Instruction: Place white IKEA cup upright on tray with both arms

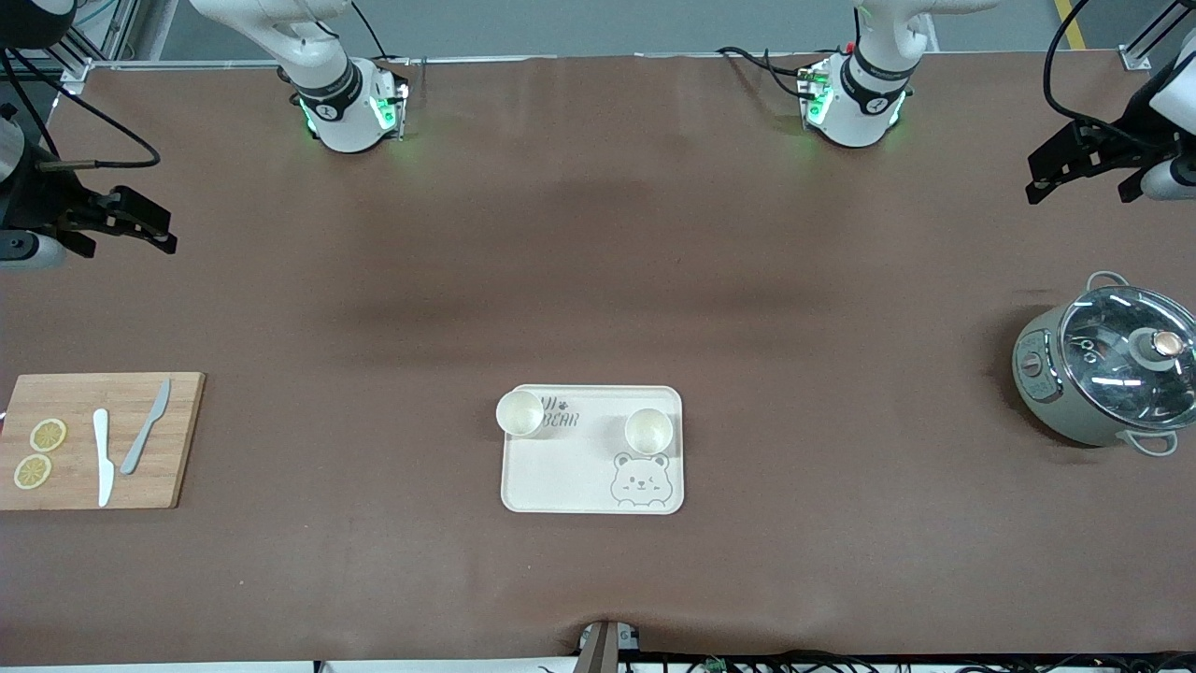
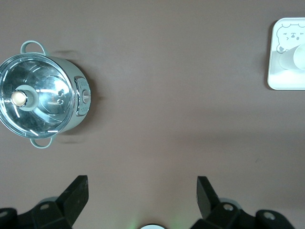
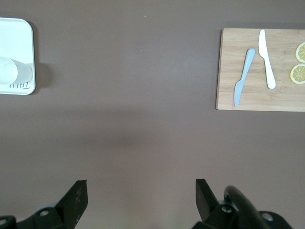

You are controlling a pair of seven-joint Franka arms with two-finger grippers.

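- Front view: we see the left gripper (image 1: 1074, 168) up in the air over bare table (image 1: 598, 280) at the left arm's end, its fingers spread wide and holding nothing
- The right gripper (image 1: 140, 224) hangs over bare table at the right arm's end, also spread wide and empty; both arms wait, well apart from the tray (image 1: 592, 486)
- The tray lies flat between the two grippers, nearer to the front camera than either one's patch of table
- Two white cups stand upright with their mouths up: one cup (image 1: 519, 412) at the tray's edge toward the right arm's end, partly over the rim, the other cup (image 1: 648, 430) on the tray just beside the bear face drawing
- A lidded pot (image 1: 1112, 374) sits near the left gripper, nothing touching it
- A cutting board (image 1: 93, 439) near the right gripper carries two knives (image 1: 121, 444) and two lemon slices (image 1: 39, 453)
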